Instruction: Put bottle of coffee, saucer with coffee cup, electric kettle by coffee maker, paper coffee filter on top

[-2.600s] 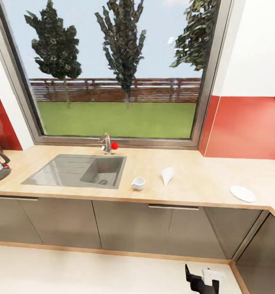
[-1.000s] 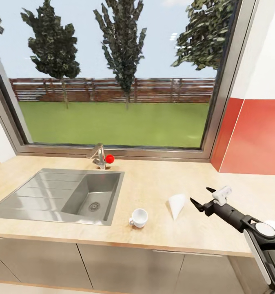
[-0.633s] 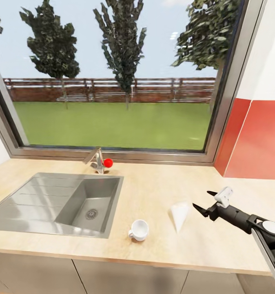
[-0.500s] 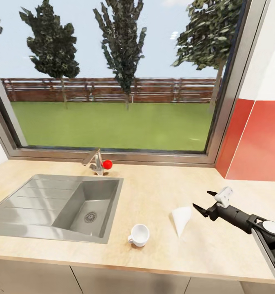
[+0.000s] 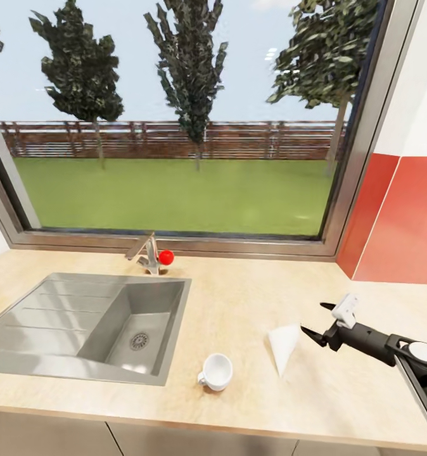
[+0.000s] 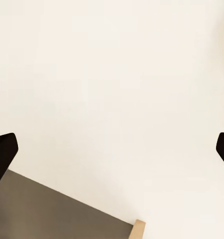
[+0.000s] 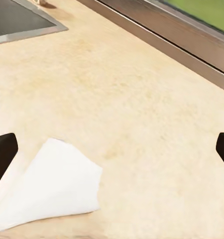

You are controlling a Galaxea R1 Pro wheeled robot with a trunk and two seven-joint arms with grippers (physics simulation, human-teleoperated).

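Head view: paper coffee filter [image 5: 283, 345] just beside open right pincer [image 5: 318, 322].

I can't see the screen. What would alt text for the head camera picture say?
The right end effector, open, hovers over a wooden countertop just beside a white paper coffee filter. A white coffee cup stands near a steel sink under a big garden window.

- My right end effector [image 5: 320, 322] has two slim, pointed black fingers.
- A small white block sits on top, just behind them.
- My forearm is black, ending in a round white-capped joint edged in grey.
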